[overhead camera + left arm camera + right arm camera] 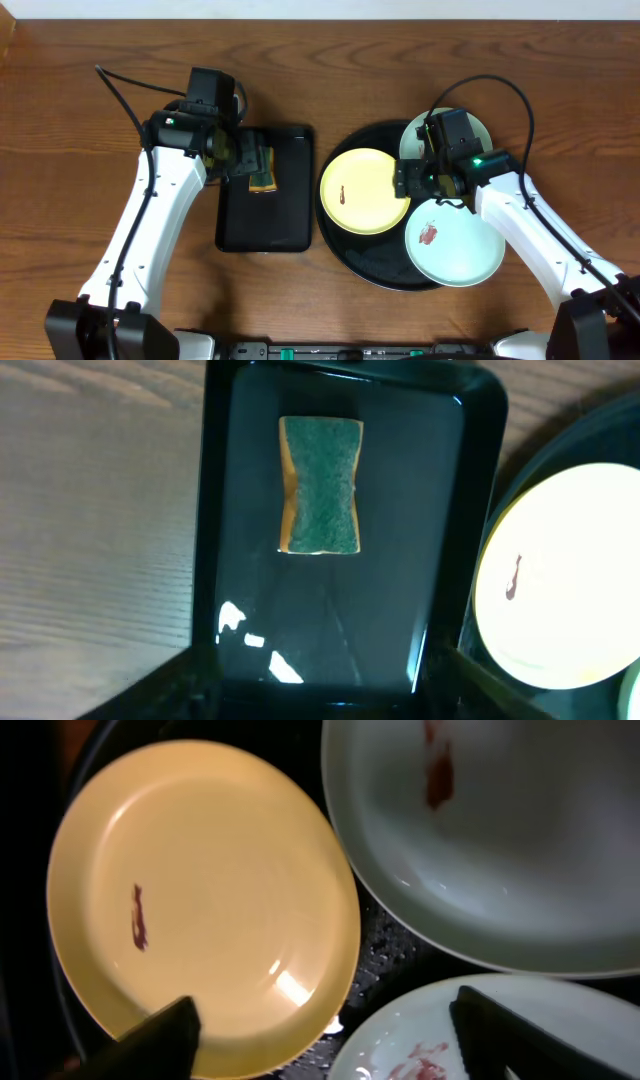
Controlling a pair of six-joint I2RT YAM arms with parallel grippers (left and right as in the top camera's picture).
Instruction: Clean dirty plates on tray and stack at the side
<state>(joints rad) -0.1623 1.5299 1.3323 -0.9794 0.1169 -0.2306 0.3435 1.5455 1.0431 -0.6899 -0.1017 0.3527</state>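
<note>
My left gripper (pixel 320 657) hangs open over the rectangular black tray (pixel 405 560). The green-faced sponge (pixel 320 485) lies just ahead of its fingers, untouched. My right gripper (pixel 325 1005) is open too, above the round black tray (pixel 372 260). That tray holds the yellow plate (pixel 364 191), the near mint plate (pixel 455 240) and the far mint plate (pixel 412 135), each smeared red-brown.

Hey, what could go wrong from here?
The yellow plate, back mint plate and front mint plate crowd the round tray, so the open right claw may knock a rim. The front one seems to overhang the tray's edge; a nudge could tip it. The sponge lies loose on the glossy rectangular tray and might slide from the left claw.
</note>
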